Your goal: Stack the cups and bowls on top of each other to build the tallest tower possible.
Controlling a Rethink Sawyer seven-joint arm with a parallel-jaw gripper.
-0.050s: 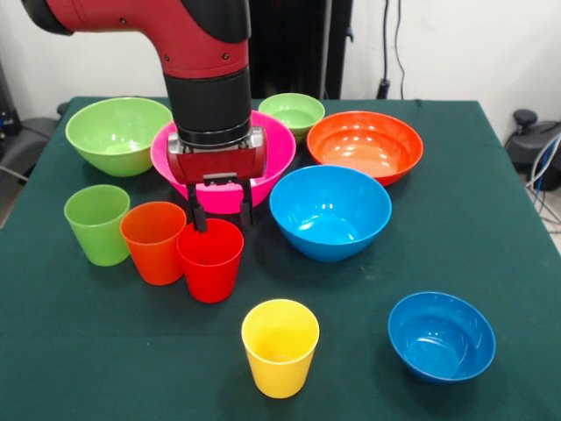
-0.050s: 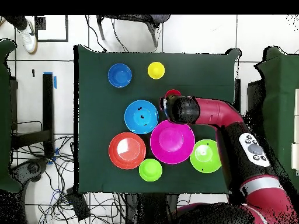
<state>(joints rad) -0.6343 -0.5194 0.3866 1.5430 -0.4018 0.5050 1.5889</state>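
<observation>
Your gripper (image 1: 221,213) over the red cup (image 1: 210,260), fingers (image 1: 195,215) spread astride its far rim, orange cup (image 1: 153,242) touching, open table (image 1: 491,237) around the yellow cup (image 1: 280,347), overhead hides 2 cups under the arm.

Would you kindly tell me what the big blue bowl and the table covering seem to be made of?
The big round blue bowl looks like glossy moulded plastic: bright highlights gleam inside it and its wall is thin and even. The dark green table covering looks like matte cloth, probably felt: no reflections show.
</observation>
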